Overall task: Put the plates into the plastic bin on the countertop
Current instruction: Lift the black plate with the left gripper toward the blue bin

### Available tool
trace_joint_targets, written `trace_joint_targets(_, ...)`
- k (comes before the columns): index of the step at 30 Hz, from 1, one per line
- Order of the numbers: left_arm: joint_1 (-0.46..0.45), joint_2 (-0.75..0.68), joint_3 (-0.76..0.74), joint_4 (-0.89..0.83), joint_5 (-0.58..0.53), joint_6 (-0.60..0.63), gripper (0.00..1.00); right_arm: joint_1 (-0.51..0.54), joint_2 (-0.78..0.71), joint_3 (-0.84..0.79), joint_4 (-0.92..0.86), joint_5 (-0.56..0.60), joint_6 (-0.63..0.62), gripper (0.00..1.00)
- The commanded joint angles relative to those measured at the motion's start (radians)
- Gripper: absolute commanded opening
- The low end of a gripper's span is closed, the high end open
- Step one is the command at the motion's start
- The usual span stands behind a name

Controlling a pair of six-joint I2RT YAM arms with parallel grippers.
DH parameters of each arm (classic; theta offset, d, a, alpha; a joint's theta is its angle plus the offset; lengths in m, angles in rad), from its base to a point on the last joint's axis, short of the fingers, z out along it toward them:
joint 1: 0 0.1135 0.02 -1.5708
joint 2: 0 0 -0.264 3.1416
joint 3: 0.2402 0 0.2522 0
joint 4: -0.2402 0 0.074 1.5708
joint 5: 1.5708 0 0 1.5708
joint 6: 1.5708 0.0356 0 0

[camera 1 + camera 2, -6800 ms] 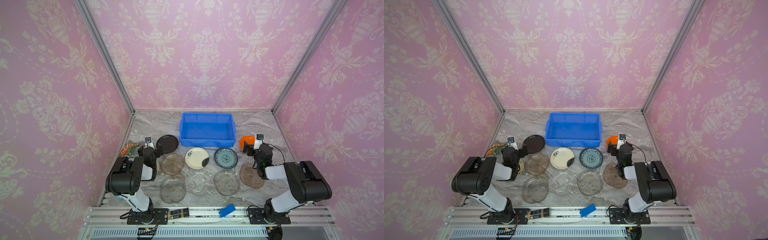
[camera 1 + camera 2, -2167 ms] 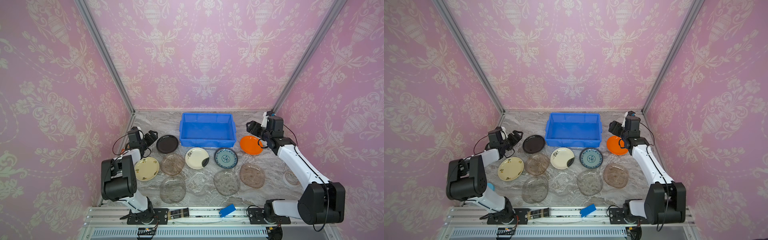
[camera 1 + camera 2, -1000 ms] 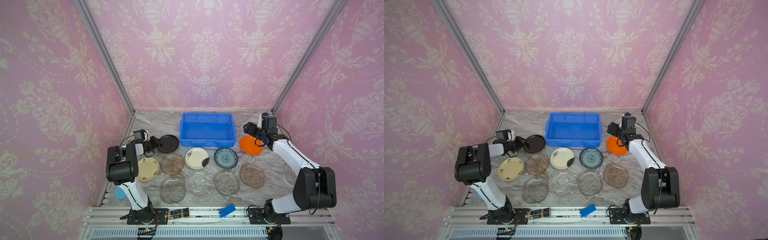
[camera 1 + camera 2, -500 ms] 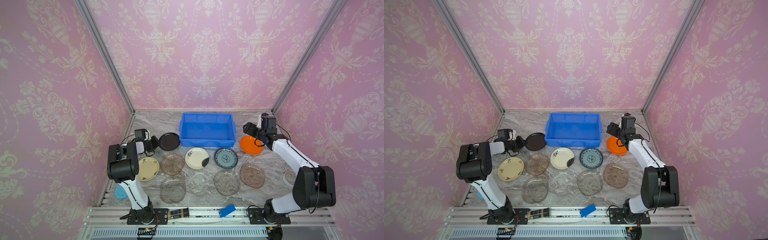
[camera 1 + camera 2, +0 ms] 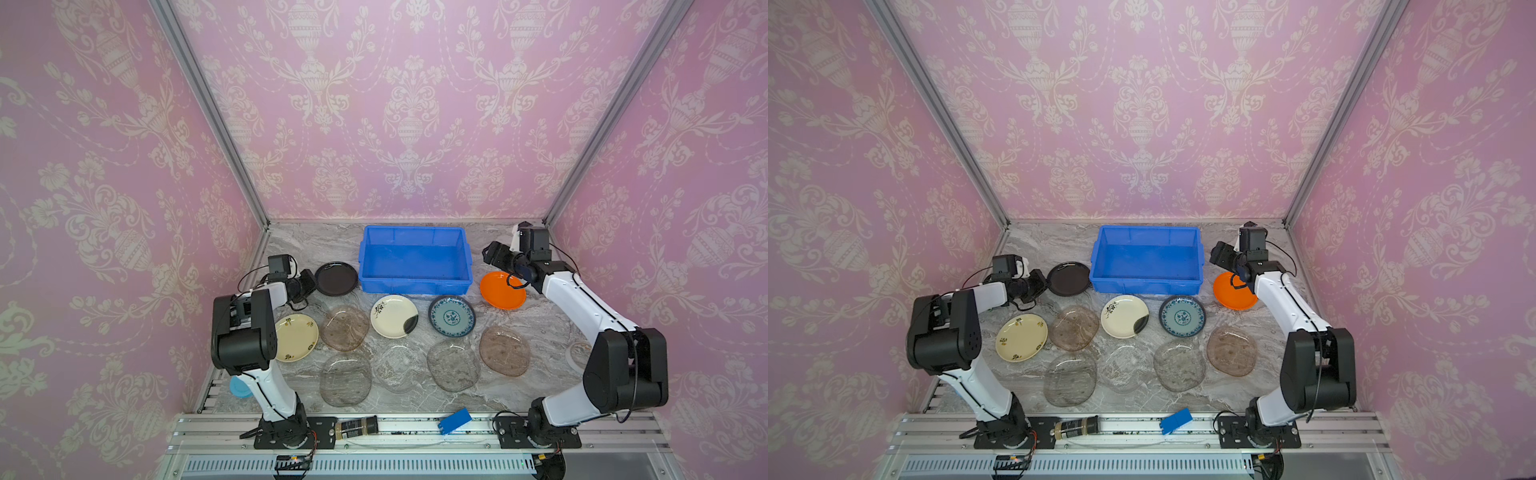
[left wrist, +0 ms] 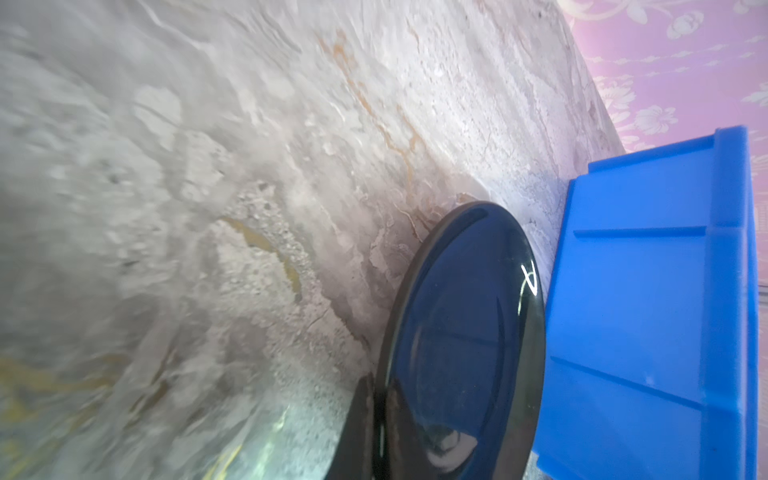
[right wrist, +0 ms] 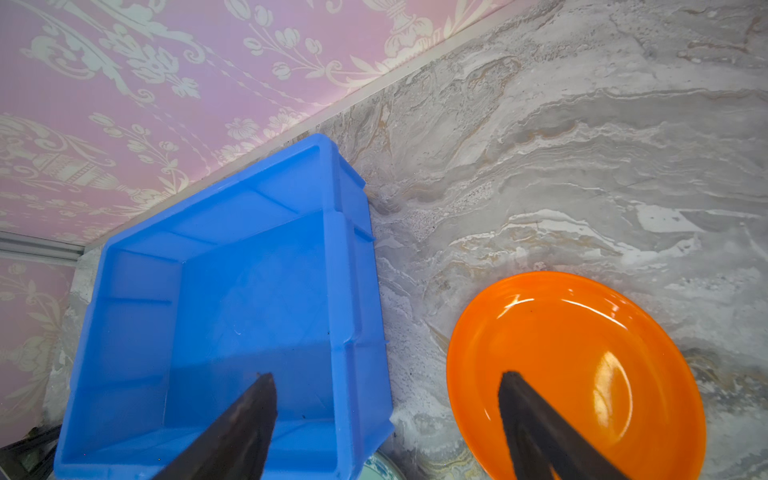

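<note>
While the left gripper (image 5: 311,282) pinches the black plate (image 5: 337,279) beside the plastic bin (image 5: 415,229), lift above the bin's wall before crossing; the right gripper (image 5: 492,254) stands spread.

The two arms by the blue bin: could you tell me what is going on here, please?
The left gripper is shut on the rim of the black plate, which sits right beside the blue bin. The right gripper hangs open above the gap between the bin and the orange plate, holding nothing. No plate is in the bin; the other plates lie flat on the countertop.
</note>
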Motion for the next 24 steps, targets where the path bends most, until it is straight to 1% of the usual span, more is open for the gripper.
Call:
trace_joint_targets(1, -0.001, -0.14, 0.059, -0.086, -0.164, 0.051, 0.0, 0.032, -0.028, 0.057, -0.034, -0.009, -0.007, 0.84)
trace_joint_targets(3, -0.003, -0.204, 0.087, -0.116, -0.208, 0.063, 0.0, 0.066, -0.02, 0.101, -0.053, -0.022, -0.021, 0.83)
trace_joint_targets(4, -0.003, -0.226, 0.105, -0.129, -0.212, 0.068, 0.0, 0.082, -0.006, 0.136, -0.085, -0.03, -0.031, 0.83)
trace_joint_targets(6, -0.007, -0.266, 0.153, -0.163, -0.214, 0.068, 0.0, 0.123, 0.023, 0.214, -0.148, -0.043, -0.057, 0.83)
trace_joint_targets(8, -0.017, -0.287, 0.206, -0.189, -0.185, 0.061, 0.0, 0.155, 0.03, 0.234, -0.134, -0.073, -0.054, 0.83)
trace_joint_targets(10, -0.036, -0.287, 0.257, -0.206, -0.117, 0.041, 0.0, 0.167, 0.03, 0.223, -0.06, -0.163, -0.014, 0.81)
trace_joint_targets(11, -0.052, -0.278, 0.28, -0.207, -0.07, 0.022, 0.0, 0.168, 0.031, 0.204, 0.013, -0.238, 0.023, 0.8)
trace_joint_targets(13, -0.1, -0.241, 0.318, -0.196, 0.042, -0.021, 0.0, 0.168, 0.037, 0.146, 0.215, -0.426, 0.108, 0.79)
trace_joint_targets(15, -0.162, -0.187, 0.349, -0.175, 0.146, -0.074, 0.0, 0.175, 0.056, 0.1, 0.386, -0.529, 0.229, 0.76)
trace_joint_targets(17, -0.225, -0.147, 0.36, -0.145, 0.189, -0.108, 0.0, 0.184, 0.083, 0.093, 0.44, -0.564, 0.281, 0.72)
trace_joint_targets(20, -0.303, -0.103, 0.387, -0.147, 0.183, -0.106, 0.0, 0.199, 0.095, 0.082, 0.469, -0.568, 0.295, 0.69)
trace_joint_targets(22, -0.326, -0.075, 0.388, -0.125, 0.185, -0.11, 0.0, 0.206, 0.098, 0.081, 0.452, -0.555, 0.279, 0.68)
trace_joint_targets(24, -0.334, -0.047, 0.403, -0.116, 0.199, -0.115, 0.0, 0.209, 0.113, 0.102, 0.377, -0.532, 0.239, 0.64)
